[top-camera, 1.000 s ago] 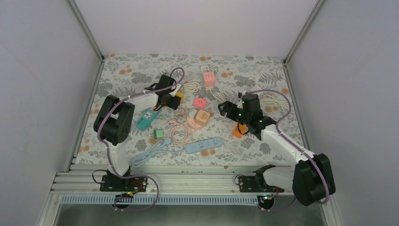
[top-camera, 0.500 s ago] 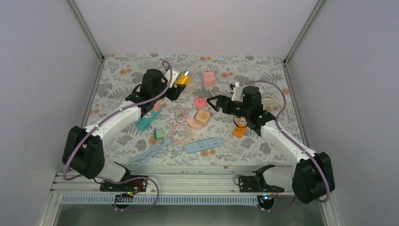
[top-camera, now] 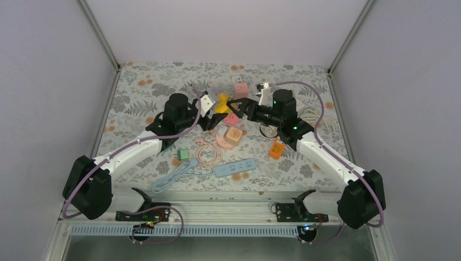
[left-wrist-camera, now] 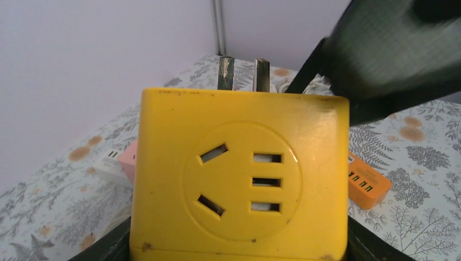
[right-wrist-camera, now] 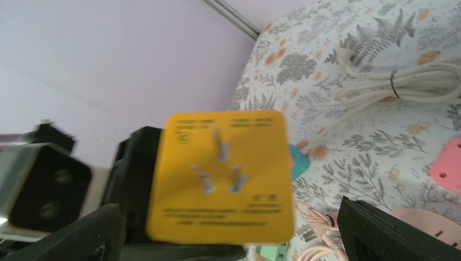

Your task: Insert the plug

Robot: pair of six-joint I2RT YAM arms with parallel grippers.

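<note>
Left claw (top-camera: pixel 215 112) clamps the yellow cube adapter (left-wrist-camera: pixel 239 174), raised over mid-bench, prongs facing the right claw (top-camera: pixel 234 105). The right claw gapes wide and empty just beside it. Risks, as we judge them: a finger clips the prongs, or an early release drops it. Floral-print bench (top-camera: pixel 152 76); plain pale walls (top-camera: pixel 228 27).
</note>
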